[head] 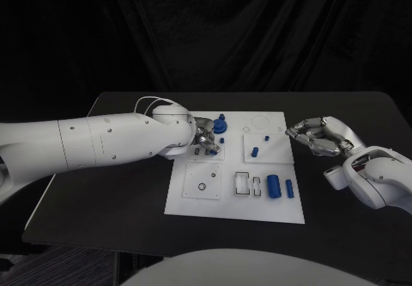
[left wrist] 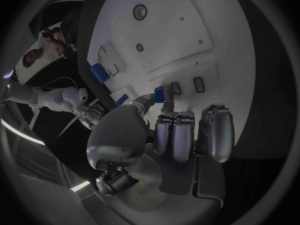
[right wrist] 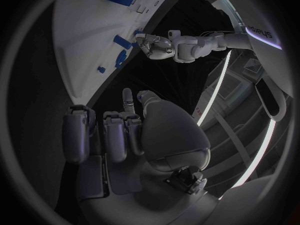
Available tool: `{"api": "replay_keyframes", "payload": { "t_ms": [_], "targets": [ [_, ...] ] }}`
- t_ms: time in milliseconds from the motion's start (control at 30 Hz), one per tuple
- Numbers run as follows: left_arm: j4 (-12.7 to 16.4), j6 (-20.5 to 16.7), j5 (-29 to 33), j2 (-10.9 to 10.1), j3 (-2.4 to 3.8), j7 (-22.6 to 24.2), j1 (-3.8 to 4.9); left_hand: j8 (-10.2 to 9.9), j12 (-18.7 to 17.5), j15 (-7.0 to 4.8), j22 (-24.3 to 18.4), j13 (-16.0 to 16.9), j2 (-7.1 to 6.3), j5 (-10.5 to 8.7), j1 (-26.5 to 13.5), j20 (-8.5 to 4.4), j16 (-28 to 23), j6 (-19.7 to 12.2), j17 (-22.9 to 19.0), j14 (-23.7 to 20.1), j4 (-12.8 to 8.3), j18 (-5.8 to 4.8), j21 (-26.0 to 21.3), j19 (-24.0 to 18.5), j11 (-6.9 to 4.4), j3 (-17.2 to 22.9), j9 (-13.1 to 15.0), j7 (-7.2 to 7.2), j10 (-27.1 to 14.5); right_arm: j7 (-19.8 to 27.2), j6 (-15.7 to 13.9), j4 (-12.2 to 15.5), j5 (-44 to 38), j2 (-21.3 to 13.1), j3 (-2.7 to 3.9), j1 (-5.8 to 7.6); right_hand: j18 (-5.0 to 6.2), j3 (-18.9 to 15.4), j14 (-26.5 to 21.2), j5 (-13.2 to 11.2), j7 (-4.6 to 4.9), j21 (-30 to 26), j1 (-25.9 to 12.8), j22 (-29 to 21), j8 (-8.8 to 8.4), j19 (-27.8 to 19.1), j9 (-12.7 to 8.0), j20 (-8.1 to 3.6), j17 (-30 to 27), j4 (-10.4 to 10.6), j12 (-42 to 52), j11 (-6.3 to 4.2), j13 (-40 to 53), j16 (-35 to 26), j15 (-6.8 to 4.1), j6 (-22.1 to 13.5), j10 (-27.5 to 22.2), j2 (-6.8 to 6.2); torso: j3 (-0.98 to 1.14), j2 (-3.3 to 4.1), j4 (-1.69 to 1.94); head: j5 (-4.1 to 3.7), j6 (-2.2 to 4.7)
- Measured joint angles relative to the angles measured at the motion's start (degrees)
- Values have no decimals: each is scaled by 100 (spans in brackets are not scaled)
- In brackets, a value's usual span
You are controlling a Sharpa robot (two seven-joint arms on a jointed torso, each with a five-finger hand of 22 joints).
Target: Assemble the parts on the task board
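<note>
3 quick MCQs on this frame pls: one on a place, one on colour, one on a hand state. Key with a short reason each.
1. Where is the left robot hand?
A. over the task board's far left part
B. off the table
C. at the board's near right corner

2. What colour are the parts on the task board?
A. red
B. blue
C. yellow

3. What is the right robot hand doing?
A. gripping a large cylinder
B. pressing flat on the board
C. holding nothing, beside the board's right edge

Key: 1 A, the left robot hand sits over the far left of the task board. 2 B, the parts are blue. 3 C, the right robot hand is off the board's right edge, fingers curled with nothing in them.
</note>
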Motion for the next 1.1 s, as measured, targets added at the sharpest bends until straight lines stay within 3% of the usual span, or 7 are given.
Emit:
{"api": "replay_keyframes", "payload": {
  "t_ms": [67, 600, 1100],
  "targets": [
    [2, -2, 0, -21, 0, -13, 0, 0, 0, 0, 0, 0, 17, 0, -30, -6, 0, 18, 0, 0, -94, 0, 0, 6, 0, 123, 5, 3, 0, -3, 3, -3, 0, 0, 0, 0, 0, 0, 0, 0, 0, 0, 3, 0, 0, 0, 0, 0, 0, 0, 0, 0, 0, 0, 0, 0, 0, -3, -1, 0, 0, 2, -1],
    [123, -88, -2, -217, -7, -114, -7, 0, 0, 0, 18, 0, -73, 32, -208, -5, 0, 65, 0, 0, -203, 0, 0, 6, -15, 440, 113, 18, -16, -23, 26, -17, 0, -1, -1, 0, 0, 0, 0, 40, 0, -22, 30, 0, 0, 0, 0, 0, 0, 0, 0, 0, 0, 0, 0, 0, 0, -30, -7, -1, 11, -13, 12],
    [90, -93, -1, -252, -1, -229, -9, -46, 0, 0, 23, 0, -91, -70, -361, -5, 0, 112, 0, 0, -279, -1, -23, 5, -15, 611, 157, -4, -15, -51, 50, -28, 0, 0, -1, 0, 0, 0, 0, 40, 0, -22, 30, -1, 0, 0, 0, 0, 0, 0, 0, 0, 0, 0, 0, 0, 0, -30, -5, 0, 7, -1, -42]
  ]
}}
